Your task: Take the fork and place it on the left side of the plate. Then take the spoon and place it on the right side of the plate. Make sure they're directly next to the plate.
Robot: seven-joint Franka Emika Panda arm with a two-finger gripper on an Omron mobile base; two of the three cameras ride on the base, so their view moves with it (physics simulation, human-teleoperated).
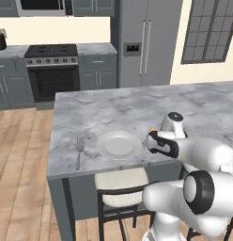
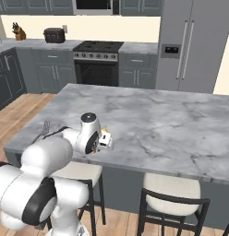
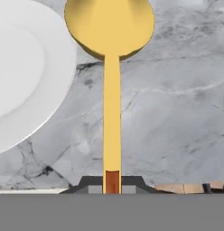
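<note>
The grey fork (image 1: 79, 150) lies on the marble island just left of the round pale plate (image 1: 119, 144), tines pointing away from the front edge. My gripper (image 1: 152, 139) hovers low at the plate's right side, shut on the handle end of the yellow spoon (image 3: 112, 90). In the hand view the spoon runs straight up from my gripper (image 3: 112, 182), its bowl far from the fingers, and the plate (image 3: 23, 67) curves close along its left. From the right base view my gripper (image 2: 106, 138) shows a bit of yellow, and the fork (image 2: 45, 126) peeks out behind the arm.
The island's front edge (image 1: 113, 169) runs right below the plate. Cushioned stools (image 1: 120, 188) (image 2: 171, 191) stand under it. The wide marble top (image 2: 158, 120) stretches away behind and to the right. Stove (image 1: 51, 56) and fridge (image 1: 144, 42) line the far wall.
</note>
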